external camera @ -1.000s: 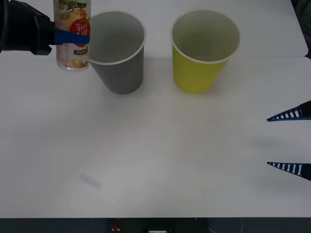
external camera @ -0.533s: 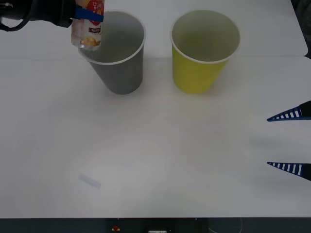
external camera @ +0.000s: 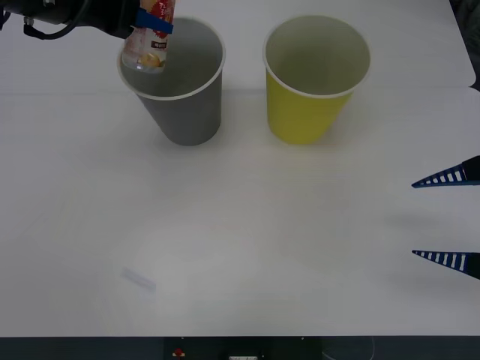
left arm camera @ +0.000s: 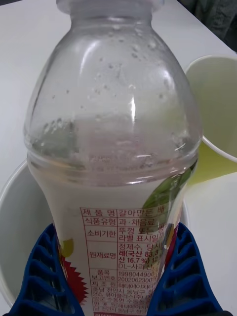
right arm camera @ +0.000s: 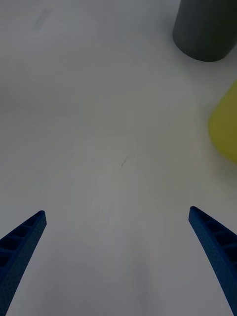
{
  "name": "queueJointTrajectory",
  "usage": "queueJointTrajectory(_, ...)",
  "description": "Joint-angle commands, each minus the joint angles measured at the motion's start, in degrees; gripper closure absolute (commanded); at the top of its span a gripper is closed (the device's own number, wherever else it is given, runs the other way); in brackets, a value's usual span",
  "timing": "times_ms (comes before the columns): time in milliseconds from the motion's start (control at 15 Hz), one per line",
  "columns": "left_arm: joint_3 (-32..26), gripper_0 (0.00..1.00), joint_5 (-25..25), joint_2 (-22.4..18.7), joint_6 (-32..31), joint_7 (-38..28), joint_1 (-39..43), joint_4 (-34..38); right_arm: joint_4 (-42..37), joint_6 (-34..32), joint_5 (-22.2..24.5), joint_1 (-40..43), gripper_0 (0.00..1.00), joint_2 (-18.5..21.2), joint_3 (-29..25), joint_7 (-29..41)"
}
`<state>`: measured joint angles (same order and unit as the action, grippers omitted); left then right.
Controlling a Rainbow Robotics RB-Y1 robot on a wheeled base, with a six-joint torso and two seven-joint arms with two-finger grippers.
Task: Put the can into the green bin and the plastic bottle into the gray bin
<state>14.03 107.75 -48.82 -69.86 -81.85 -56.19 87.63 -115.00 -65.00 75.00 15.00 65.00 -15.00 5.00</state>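
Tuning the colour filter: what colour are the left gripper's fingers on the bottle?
Blue and ribbed fingers, clamped on the plastic bottle. Best in the left wrist view.

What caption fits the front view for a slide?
Left hand holds the plastic bottle over the gray bin; right hand waits open.

Plastic bottle (external camera: 150, 37) top cut off by front view's edge, cap unseen. Left gripper (external camera: 154, 21) mostly out of frame. Right gripper (external camera: 448, 219) fingertips alone in frame, arm cropped.

white table (external camera: 240, 225), gray bin (external camera: 184, 112), yellow cup (external camera: 307, 112)
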Motion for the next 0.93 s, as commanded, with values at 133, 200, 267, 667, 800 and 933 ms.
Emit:
queueJointTrajectory(133, -0.05, 0.14, 0.26, 0.12, -0.18, 1.51, 0.02, 0.0, 0.0, 0.0, 0.0, 0.0, 0.0, 0.0, 0.0, 0.0)
queueJointTrajectory(200, -0.05, 0.0, 0.61, 0.12, -0.62, 2.13, 0.02, 0.0, 0.0, 0.0, 0.0, 0.0, 0.0, 0.0, 0.0, 0.0)
queueJointTrajectory(267, -0.05, 0.0, 0.97, 0.12, -0.98, 3.27, 0.02, -0.09, 0.0, 0.0, 0.0, 0.0, 0.0, 0.0, 0.0, 0.0)
queueJointTrajectory(667, -0.67, 0.0, 0.0, 0.12, -2.82, 4.94, 0.2, 2.02, 0.0, 0.0, 0.0, 0.0, 0.0, 0.0, 0.0, 0.0)
queueJointTrajectory(800, -5.94, 0.0, -1.14, 0.48, -7.48, 8.63, 2.13, 4.31, 0.0, 0.0, 0.0, 0.0, 0.0, 0.0, 0.0, 0.0)
queueJointTrajectory(933, -11.74, 0.0, -4.57, 0.74, -7.57, 9.6, 9.34, 10.28, 0.0, 0.0, 0.0, 0.0, 0.0, 0.0, 0.0, 0.0)
